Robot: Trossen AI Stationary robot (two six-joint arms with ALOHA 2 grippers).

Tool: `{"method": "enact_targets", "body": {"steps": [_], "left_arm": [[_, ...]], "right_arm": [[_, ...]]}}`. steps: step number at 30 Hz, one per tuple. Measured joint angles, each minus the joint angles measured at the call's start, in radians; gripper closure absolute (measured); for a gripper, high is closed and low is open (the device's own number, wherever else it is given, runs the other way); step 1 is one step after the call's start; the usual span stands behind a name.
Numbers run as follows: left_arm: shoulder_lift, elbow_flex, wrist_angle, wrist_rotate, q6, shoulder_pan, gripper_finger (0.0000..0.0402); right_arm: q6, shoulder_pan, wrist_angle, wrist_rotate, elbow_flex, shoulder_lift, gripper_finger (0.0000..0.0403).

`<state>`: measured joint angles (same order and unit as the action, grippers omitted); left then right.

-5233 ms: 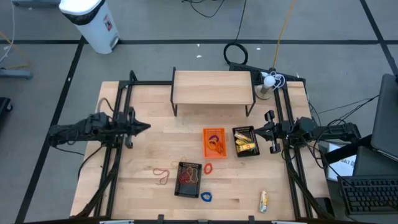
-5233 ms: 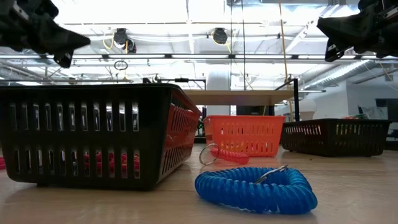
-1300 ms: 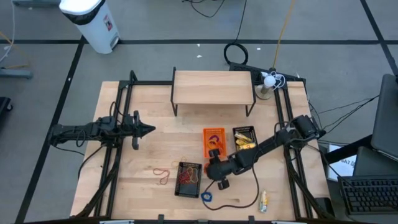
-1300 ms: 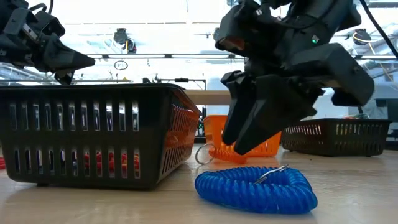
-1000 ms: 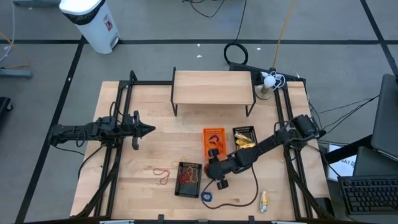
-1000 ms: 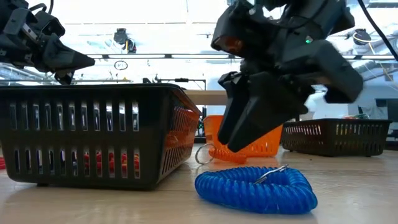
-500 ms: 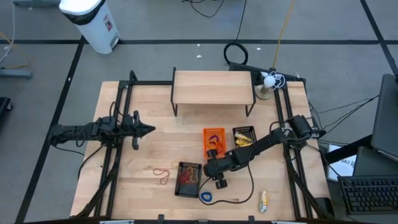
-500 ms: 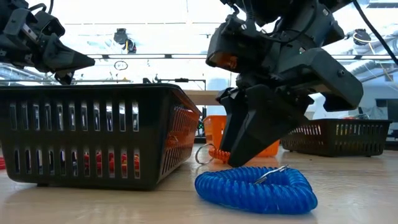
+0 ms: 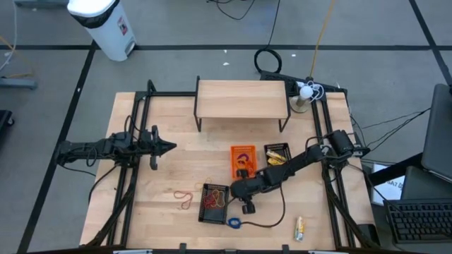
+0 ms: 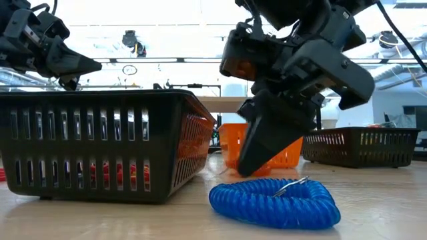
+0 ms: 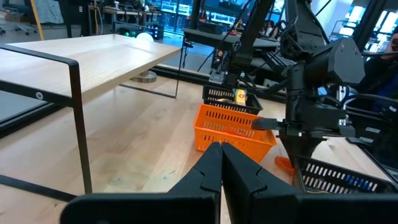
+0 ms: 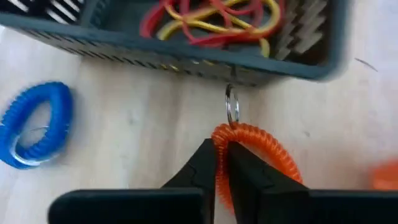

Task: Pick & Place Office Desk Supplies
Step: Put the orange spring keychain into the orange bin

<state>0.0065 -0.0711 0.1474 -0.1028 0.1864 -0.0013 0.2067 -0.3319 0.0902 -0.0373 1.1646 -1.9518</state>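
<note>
Two grippers appear, but only one is at work. Your right gripper (image 12: pixel 219 163) is down at the table between the orange basket (image 9: pixel 242 161) and the black basket (image 9: pixel 213 203) that holds rubber bands (image 12: pixel 214 15), and its fingers have pinched shut on the near edge of the orange coil keyring (image 12: pixel 256 155), whose metal ring (image 12: pixel 231 106) points toward the black basket's wall. In the right wrist view the coil sits between the two dark fingertips, so you may read this as the grasp step of one pick. The coil still rests on the wood.

Your left gripper (image 9: pixel 164 147), fingers shut and holding nothing, waits above the table's left side, well apart from the supplies.

The blue coil keyring (image 9: pixel 234 223) lies loose on the wood near the table's front edge, just beside the black basket. Thin rubber-band loops (image 9: pixel 185 197) lie to that basket's left, and a yellow packet (image 9: pixel 299 227) lies near the front right. The far black basket (image 9: pixel 277 161) holds other yellow packets.

Your next move probably calls for a straight lift, high enough for the dangling ring to pass the basket rim, then a carry to the orange basket, judged the likely destination by colour. Expect the thin pinch to slip if you swing quickly.
</note>
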Motion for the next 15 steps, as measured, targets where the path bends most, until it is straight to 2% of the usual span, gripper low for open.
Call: {"method": "enact_targets", "body": {"steps": [6, 15], "left_arm": [[0.0, 0.0, 0.0, 0.0, 0.0, 0.0, 0.0398], [0.0, 0.0, 0.0, -0.002, -0.01, 0.0, 0.0398]], "right_arm": [[0.03, -0.041, 0.006, 0.007, -0.002, 0.148, 0.0383], [-0.104, -0.089, -0.012, 0.006, -0.009, 0.478, 0.0388]]}}
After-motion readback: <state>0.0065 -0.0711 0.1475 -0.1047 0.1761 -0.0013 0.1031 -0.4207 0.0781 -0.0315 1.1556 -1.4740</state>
